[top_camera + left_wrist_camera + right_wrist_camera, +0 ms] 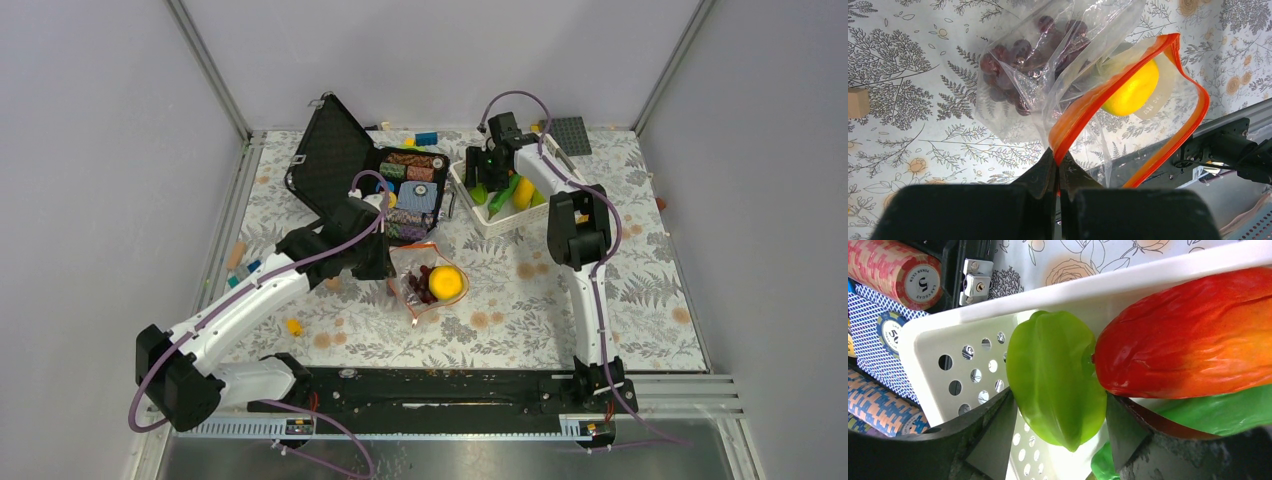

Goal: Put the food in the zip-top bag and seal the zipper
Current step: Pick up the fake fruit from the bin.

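Observation:
The clear zip-top bag lies mid-table with an orange ball and dark grapes inside. Its mouth gapes, the red-orange zipper spread in a loop. My left gripper is shut on one end of that strip. My right gripper reaches into the white basket, its fingers pressed against both sides of a green toy fruit. A red-orange mango lies against that fruit. A green cucumber and yellow pieces also sit in the basket.
An open black case with chip stacks stands left of the basket, close behind the bag. A dark grey brick plate lies at the back right. A small yellow piece and a wooden block lie on the flowered cloth.

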Controlling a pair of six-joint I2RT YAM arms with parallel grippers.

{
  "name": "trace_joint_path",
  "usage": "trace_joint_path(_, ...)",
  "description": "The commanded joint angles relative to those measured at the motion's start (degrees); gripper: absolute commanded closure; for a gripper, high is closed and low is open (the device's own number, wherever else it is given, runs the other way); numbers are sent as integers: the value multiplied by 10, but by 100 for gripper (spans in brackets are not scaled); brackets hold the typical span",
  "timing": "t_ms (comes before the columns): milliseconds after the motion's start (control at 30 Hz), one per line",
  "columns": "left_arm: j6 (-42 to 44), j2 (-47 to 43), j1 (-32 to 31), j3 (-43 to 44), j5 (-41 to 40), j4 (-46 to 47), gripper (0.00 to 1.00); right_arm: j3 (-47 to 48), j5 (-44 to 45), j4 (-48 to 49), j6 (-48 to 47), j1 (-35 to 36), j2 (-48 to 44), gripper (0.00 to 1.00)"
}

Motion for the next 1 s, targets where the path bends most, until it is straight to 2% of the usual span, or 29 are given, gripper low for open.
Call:
trace_joint_path(0, -7, -21, 4, 20, -6, 11, 100, -30, -3, 20, -11, 7, -32, 67)
trace_joint_path(133, -10, -29, 4, 12, -10, 11, 100, -96, 10, 64, -24, 7, -85, 78)
trace_joint_path(333, -10, -38, 4, 5, -8, 23, 100, -216, 45, 141, -34, 5, -193, 82)
trace_joint_path(767, -10, -40, 3, -3, 12, 59, 100, -352, 128, 224, -6, -6, -337, 85)
trace_joint_path(967, -8, -32, 3, -4, 23, 65, 100, -418, 77, 237, 24, -6, -438, 85)
